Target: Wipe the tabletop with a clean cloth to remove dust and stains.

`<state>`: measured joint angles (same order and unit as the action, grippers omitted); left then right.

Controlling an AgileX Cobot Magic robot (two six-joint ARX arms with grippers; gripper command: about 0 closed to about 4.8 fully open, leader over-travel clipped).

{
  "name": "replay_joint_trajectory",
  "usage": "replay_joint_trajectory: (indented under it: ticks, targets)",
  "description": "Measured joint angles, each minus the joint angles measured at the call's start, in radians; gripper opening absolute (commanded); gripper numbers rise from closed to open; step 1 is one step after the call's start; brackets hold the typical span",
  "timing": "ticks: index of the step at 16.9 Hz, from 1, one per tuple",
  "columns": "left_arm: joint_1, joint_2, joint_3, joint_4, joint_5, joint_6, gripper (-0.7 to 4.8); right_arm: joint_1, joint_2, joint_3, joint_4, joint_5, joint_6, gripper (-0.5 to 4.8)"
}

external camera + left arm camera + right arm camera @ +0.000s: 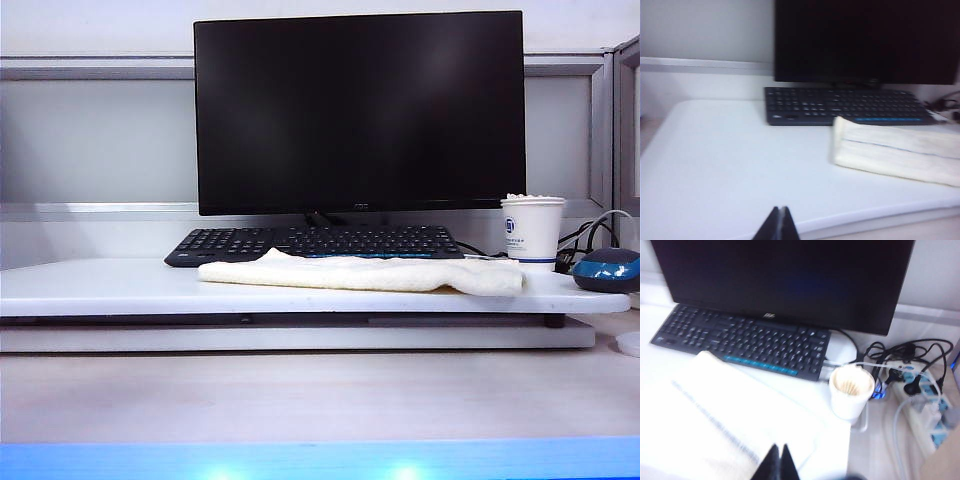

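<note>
1. Exterior view shows no arm at all: the cloth (365,272) lies folded flat on the tabletop (100,290), toward its right half, just in front of the keyboard (315,243) and left of the paper cup (532,230).
2. Progress, as I judge it: wiping looks finished. The cloth sits neatly folded and ungripped, and the white board's left quarter is bare, so only the arms' retreat is left.
3. Right end effector (777,465): its fingertips are pressed together with nothing between them. In the right wrist view it hangs over the near right end of the cloth (715,415), the cup (851,391) off to the right and farther back.
4. Left end effector (780,226): its tips also meet, holding nothing. It hovers at the tabletop's (715,165) near edge, with the cloth (895,150) well apart to its right and farther in.
</note>
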<state>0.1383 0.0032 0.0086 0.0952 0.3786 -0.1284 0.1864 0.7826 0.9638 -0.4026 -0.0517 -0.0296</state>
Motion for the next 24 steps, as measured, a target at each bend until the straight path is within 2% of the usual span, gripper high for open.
replay_joint_trajectory:
  ticks: [3, 6, 11, 15, 18, 24]
  targets:
    - [0.0, 0.0, 0.0, 0.0, -0.068, 0.0, -0.06, -0.008, -0.185, -0.122, 0.006, 0.056, 0.027, -0.08]
    - [-0.013, 0.0, 0.0, -0.001, -0.05, 0.0, -0.06, -0.008, -0.438, -0.294, -0.043, 0.117, 0.073, -0.08]
    - [-0.148, 0.0, 0.0, -0.02, -0.065, 0.007, -0.06, -0.007, -0.708, -0.478, -0.105, 0.175, 0.155, -0.09]
    - [-0.181, 0.0, 0.0, -0.042, -0.139, 0.069, -0.06, -0.007, -0.77, -0.57, -0.098, 0.187, 0.2, -0.09]
    - [-0.18, 0.0, 0.0, -0.082, -0.174, 0.075, -0.06, -0.007, -0.77, -0.649, -0.014, 0.185, 0.209, -0.08]
    - [-0.181, 0.0, 0.0, -0.144, -0.137, 0.088, -0.06, -0.006, -0.77, -0.792, 0.042, 0.066, 0.181, -0.08]
